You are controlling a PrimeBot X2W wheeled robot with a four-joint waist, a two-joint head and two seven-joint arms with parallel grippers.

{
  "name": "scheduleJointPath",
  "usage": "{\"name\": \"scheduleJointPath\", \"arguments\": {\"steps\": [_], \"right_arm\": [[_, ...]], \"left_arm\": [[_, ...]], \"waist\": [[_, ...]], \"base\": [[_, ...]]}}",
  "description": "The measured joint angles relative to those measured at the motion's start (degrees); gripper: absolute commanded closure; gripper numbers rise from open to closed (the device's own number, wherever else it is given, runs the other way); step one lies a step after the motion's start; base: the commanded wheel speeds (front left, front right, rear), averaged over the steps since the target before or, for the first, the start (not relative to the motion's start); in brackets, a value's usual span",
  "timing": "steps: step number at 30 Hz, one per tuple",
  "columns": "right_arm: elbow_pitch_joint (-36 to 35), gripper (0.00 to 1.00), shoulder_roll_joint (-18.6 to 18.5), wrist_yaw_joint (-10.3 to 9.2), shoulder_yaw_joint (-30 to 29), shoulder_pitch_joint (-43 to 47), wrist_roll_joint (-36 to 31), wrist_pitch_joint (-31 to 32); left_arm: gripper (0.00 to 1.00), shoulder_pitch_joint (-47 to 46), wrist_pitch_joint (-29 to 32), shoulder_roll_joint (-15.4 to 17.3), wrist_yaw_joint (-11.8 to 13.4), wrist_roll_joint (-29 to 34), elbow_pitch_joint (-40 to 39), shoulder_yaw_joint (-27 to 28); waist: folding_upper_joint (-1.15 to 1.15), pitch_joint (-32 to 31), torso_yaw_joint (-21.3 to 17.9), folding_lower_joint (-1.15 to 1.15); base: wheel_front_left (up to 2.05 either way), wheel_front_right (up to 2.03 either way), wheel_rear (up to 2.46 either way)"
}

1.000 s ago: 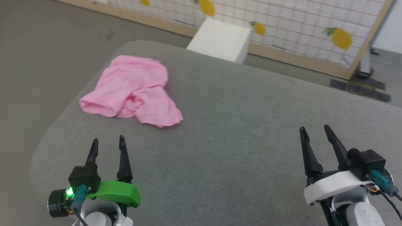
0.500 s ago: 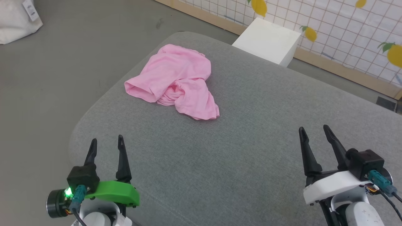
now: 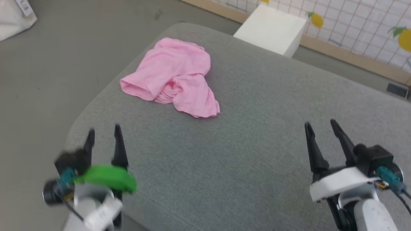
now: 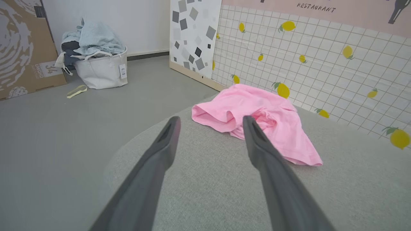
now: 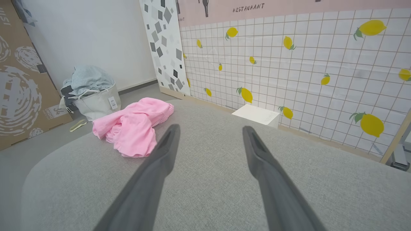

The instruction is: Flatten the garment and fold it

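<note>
**Shorts crumpled, claws released**

The pink shorts (image 3: 170, 77) lie bunched near the grey cushion's (image 3: 244, 154) far left corner. Left claw (image 3: 104, 128) (blurred) and right claw (image 3: 320, 123) hover spread wide at the near edge, well apart from them.

At the lower left of the head view, the left hand (image 3: 104, 130) points up the frame on a green-covered wrist, blurred, with its two dark fingers spread apart and empty. At the lower right, the right hand (image 3: 320, 124) on a white wrist points the same way, fingers likewise apart and holding nothing.
</note>
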Motion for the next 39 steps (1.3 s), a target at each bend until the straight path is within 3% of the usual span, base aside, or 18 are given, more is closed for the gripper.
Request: {"name": "scheduleJointPath", "arguments": {"steps": [9, 15, 23, 33, 37, 38, 39], "right_arm": [[-3.41, 0.0, 0.03, 0.0, 1.58, -5.48, -0.55, 0.91], [-4.5, 0.0, 0.01, 0.0, 2.31, -8.3, -0.49, 0.64], [-4.99, 0.0, 0.02, 0.0, 2.45, -11.22, 0.82, -1.38], [-3.77, 0.0, 0.02, 0.01, 3.6, -13.05, 1.75, -3.8], [-4.2, 0.0, 0.34, 0.04, 4.42, -14.39, 1.8, -4.47], [-4.26, 0.0, 0.35, 0.04, 4.53, -14.59, 1.82, -4.6], [-4.25, 0.0, 0.38, 0.04, 4.66, -14.77, 1.87, -4.75]], "left_arm": [[0.0, -19.79, 12.61, 5.78, -4.69, -6.98, 6.8, 3.67], [0.0, -29.34, 23.58, 10.58, -4.57, -13.71, 12.17, 9.11], [0.0, -34.45, 35.31, 17.05, 0.32, -20.84, 14.43, 17.2], [0.0, -30.94, 45.86, 17.94, 8.11, -24.77, 13.61, 21.02], [0.0, -29.45, 49.9, 20.65, 10.77, -24.71, 11.74, 21.63], [0.03, -29.22, 50.76, 21.32, 11.22, -24.64, 11.21, 21.64], [0.57, -28.88, 51.43, 21.94, 11.6, -24.49, 10.43, 21.61]], "waist": [[0.0, 6.95, -4.23, 0.0], [0.0, 12.63, -9.6, 0.01], [0.0, 21.3, -17.47, 0.01], [0.0, 31.46, -25.62, 0.0], [0.0, 33.78, -28.25, -0.01], [0.0, 34.12, -28.72, -0.01], [0.0, 34.44, -29.22, -0.01]], "base": [[0.0, 0.0, 0.0], [0.0, 0.0, 0.0], [0.0, 0.0, 0.0], [0.0, 0.0, 0.0], [0.0, 0.0, 0.0], [0.0, 0.0, 0.0], [0.0, 0.0, 0.0]]}}
